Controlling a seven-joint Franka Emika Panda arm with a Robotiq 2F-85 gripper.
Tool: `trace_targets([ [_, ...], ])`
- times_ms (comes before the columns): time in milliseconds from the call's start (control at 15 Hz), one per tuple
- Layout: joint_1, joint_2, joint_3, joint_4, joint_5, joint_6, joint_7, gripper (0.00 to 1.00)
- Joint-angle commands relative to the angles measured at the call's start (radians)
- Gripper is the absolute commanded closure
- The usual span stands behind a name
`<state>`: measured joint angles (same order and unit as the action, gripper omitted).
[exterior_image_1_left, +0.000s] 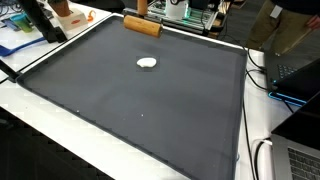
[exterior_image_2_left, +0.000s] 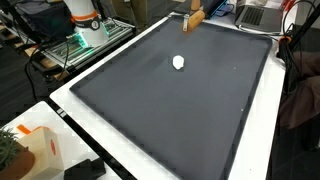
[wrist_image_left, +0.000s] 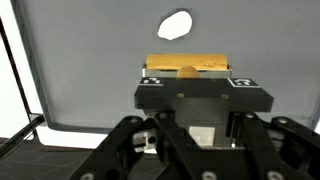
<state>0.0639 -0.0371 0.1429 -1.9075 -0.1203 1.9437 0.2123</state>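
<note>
As the gripper (wrist_image_left: 188, 74) has its fingers clamped on a wooden roller (wrist_image_left: 205, 62), a white lump (wrist_image_left: 175, 25) lies beyond the fingertips on the dark mat (wrist_image_left: 90, 60).

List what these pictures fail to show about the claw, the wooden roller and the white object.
- The claw: top edge cuts it off in both exterior views.
- The wooden roller: lower part hidden behind the claw's body, wrist view.
- The white object: too small and blurred to identify, all views.
</note>
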Motion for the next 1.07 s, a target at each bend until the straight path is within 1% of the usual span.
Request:
trace_targets([
  [0,0.014,0.049,-0.013,0.09,0.005,-0.082,-0.008,0.77],
  [333,0.015,0.097,-0.02,0.171,0.008,-0.138,-0.004,0.77],
  [1000,0.024,0.232,-0.036,0.346,0.004,-0.256,0.015,0.77],
])
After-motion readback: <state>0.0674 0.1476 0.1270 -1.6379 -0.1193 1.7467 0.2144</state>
